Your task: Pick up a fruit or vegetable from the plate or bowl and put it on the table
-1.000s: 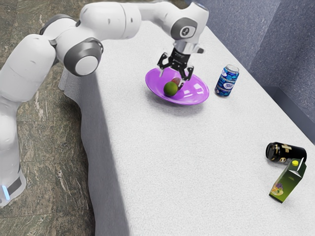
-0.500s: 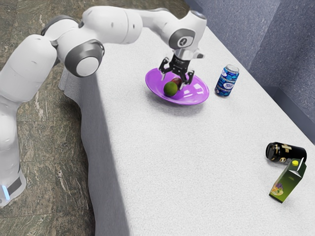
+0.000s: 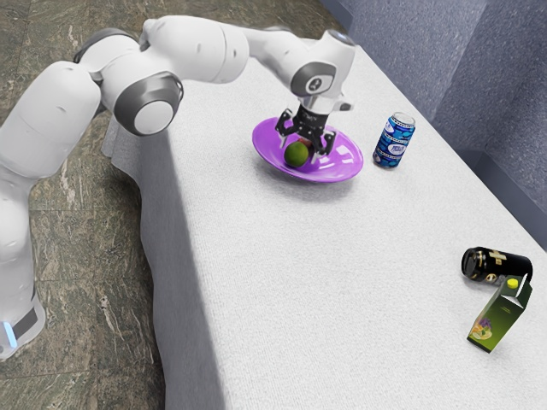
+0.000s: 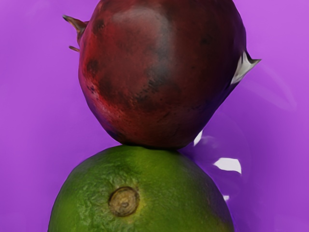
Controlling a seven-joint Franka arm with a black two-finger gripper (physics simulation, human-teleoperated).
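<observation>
In the exterior view, the claw [image 3: 300,151] seems to half-hide the red fruit [image 4: 159,72]

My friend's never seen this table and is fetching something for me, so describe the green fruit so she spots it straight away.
On the white-covered table, find the wide purple bowl. In it lies the green fruit, round, with a small brown stem scar. Touching it is the red fruit, dark with pointed tips sticking out; yours is the green one.

In bowl [image 3: 344,167], lime [image 3: 296,155] against second fruit [image 4: 164,67]; near bench [image 3: 325,273] edge at the exterior view's right, can [image 3: 394,143] beside bowl, carton [image 3: 499,318] beside lying can [image 3: 496,264].
</observation>
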